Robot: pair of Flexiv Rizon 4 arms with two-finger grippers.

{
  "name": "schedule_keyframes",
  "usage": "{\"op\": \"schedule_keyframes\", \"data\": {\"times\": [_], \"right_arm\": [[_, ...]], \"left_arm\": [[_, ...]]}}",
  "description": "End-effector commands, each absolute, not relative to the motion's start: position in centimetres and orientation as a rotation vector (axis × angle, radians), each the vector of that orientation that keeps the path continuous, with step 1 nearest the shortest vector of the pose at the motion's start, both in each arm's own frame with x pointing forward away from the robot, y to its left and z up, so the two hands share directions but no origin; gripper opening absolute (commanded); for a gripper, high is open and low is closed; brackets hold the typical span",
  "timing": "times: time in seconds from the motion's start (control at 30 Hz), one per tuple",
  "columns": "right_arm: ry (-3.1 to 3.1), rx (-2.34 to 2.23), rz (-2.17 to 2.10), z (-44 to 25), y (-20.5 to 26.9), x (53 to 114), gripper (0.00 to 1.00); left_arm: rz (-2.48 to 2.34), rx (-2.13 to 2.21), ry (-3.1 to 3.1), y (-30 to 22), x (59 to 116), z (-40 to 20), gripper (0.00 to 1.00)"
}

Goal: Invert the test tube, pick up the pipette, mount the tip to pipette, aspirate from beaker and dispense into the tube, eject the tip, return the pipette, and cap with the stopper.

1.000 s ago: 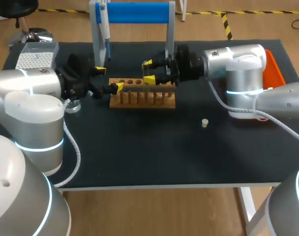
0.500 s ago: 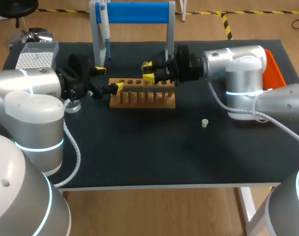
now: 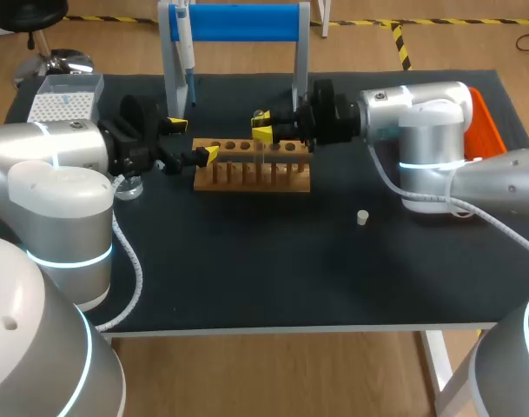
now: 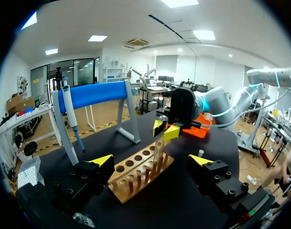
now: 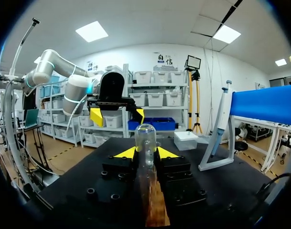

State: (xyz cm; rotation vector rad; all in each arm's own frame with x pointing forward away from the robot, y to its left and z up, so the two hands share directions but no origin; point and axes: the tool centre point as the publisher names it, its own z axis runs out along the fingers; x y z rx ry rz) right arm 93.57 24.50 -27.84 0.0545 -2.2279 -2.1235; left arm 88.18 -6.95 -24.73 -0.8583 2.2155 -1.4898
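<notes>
Right end effector (image 5: 145,153) around test tube (image 5: 145,137), seemingly above rack (image 3: 252,175).

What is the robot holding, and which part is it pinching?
The right gripper holds the glass test tube, its fingers pinching the sides just below the rounded end. The left gripper holds nothing.
</notes>
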Motion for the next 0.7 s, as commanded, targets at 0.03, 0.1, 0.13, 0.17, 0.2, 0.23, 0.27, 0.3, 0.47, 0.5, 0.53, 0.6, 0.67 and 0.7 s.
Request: {"op": "schedule_keyframes", "data": {"times": [0.03,0.1,0.13,0.17,0.2,0.23,0.27,0.3,0.47,0.5,0.53,0.6,0.67,0.7], "right_arm": [[-2.236,0.032,-2.109,-27.8,24.5,93.6,0.0],[-2.243,0.002,-2.087,-27.7,24.6,93.8,0.0],[-2.25,-0.012,-2.077,-27.7,24.6,93.9,0.0],[-2.254,-0.02,-2.068,-27.6,24.7,94.0,0.0],[-2.259,-0.025,-2.06,-27.6,24.7,94.1,0.0],[-2.264,-0.034,-2.051,-27.5,24.8,94.2,0.0],[-2.269,-0.049,-2.04,-27.5,24.8,94.3,0.0],[-2.272,-0.054,-2.032,-27.4,24.8,94.3,0.0],[-2.268,-0.079,-2.02,-27.2,24.9,94.5,0.0],[-2.269,-0.082,-2.02,-27.1,24.9,94.6,0.0],[-2.271,-0.093,-2.02,-27.0,24.9,94.6,0.0],[-2.268,-0.104,-2.02,-26.9,24.9,94.7,0.0],[-2.269,-0.109,-2.02,-26.7,25.0,94.8,0.0],[-2.269,-0.111,-2.022,-26.5,25.0,94.8,0.0]], "left_arm": [[-1.494,-0.859,2.209,-7.0,88.2,-24.9,1.0],[-1.494,-0.859,2.209,-7.0,88.2,-24.9,1.0],[-1.494,-0.859,2.209,-7.0,88.2,-24.9,1.0],[-1.494,-0.859,2.209,-7.0,88.2,-24.9,1.0],[-1.494,-0.859,2.209,-7.0,88.2,-24.9,1.0],[-1.494,-0.859,2.209,-7.0,88.2,-24.9,1.0],[-1.494,-0.859,2.209,-7.0,88.2,-24.9,1.0],[-1.494,-0.859,2.209,-7.0,88.2,-24.9,1.0],[-1.494,-0.859,2.209,-7.0,88.2,-24.9,1.0],[-1.494,-0.859,2.209,-7.0,88.2,-24.9,1.0],[-1.494,-0.859,2.209,-7.0,88.2,-24.9,1.0],[-1.494,-0.859,2.209,-7.0,88.2,-24.9,1.0],[-1.494,-0.859,2.209,-7.0,88.2,-24.9,1.0],[-1.494,-0.859,2.209,-7.0,88.2,-24.9,1.0]]}}
